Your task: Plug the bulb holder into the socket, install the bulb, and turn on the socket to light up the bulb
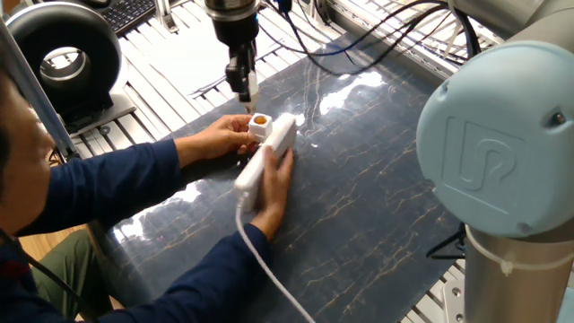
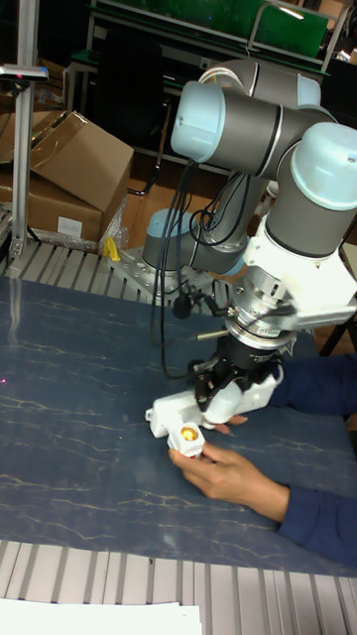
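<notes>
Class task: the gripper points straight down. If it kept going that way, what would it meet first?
Probably the bulb holder, just under the gripper, which seems to carry the bulb. A person's hand steadies the holder; depth is unclear.

Bright overhead light falls evenly in the fixed view, throwing white glare patches on the glossy dark worktop (image 1: 359, 179) at its far side and near left edge, while the tall fixed view is dimmer, its background murky and shadows under the arm soft.

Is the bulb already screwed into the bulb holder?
No, the bulb holder shows an empty orange opening in the fixed view, and a person's hand holds it beside the socket.
</notes>
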`<state>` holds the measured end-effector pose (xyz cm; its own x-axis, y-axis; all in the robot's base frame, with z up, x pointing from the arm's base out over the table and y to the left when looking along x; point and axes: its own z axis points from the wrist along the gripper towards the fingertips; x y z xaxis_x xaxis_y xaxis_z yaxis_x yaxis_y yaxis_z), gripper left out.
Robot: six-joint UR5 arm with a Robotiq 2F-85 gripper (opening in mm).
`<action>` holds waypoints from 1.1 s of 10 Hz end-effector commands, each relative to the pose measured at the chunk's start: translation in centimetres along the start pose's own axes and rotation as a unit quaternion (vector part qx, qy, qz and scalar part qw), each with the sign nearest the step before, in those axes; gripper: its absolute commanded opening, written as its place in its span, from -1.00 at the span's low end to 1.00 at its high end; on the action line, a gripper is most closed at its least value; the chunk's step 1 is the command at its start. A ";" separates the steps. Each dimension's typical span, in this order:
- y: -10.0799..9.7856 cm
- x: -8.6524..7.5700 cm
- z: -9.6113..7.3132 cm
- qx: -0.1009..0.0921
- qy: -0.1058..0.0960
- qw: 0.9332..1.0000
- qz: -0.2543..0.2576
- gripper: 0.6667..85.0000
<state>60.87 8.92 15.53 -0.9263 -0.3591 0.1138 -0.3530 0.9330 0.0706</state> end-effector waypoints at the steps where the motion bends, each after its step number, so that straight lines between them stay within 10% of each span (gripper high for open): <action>1: 2.4 -1.1 -0.1 -0.041 -0.011 0.986 0.161 -0.99; 3: 1.4 -1.2 0.1 -0.021 -0.014 0.987 0.162 -0.99; 4: -1.0 -1.2 0.0 0.026 -0.022 0.996 0.081 -0.99; 5: -5.7 -1.3 -0.8 0.115 -0.014 0.990 -0.076 -0.99; 6: -8.3 -2.7 -1.7 0.174 -0.011 0.959 -0.222 -0.99; 7: -8.5 -3.2 -1.8 0.177 -0.010 0.941 -0.287 -0.99; 8: -7.5 -2.3 -1.4 0.147 -0.002 0.946 -0.290 -0.99; 10: -0.1 0.5 -0.3 -0.009 0.002 0.989 -0.147 -0.99; 11: 2.8 0.8 -0.5 -0.068 -0.001 0.994 -0.083 -0.99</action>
<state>62.14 6.94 15.39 -0.7753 -0.6254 0.0885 -0.6259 0.7795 0.0248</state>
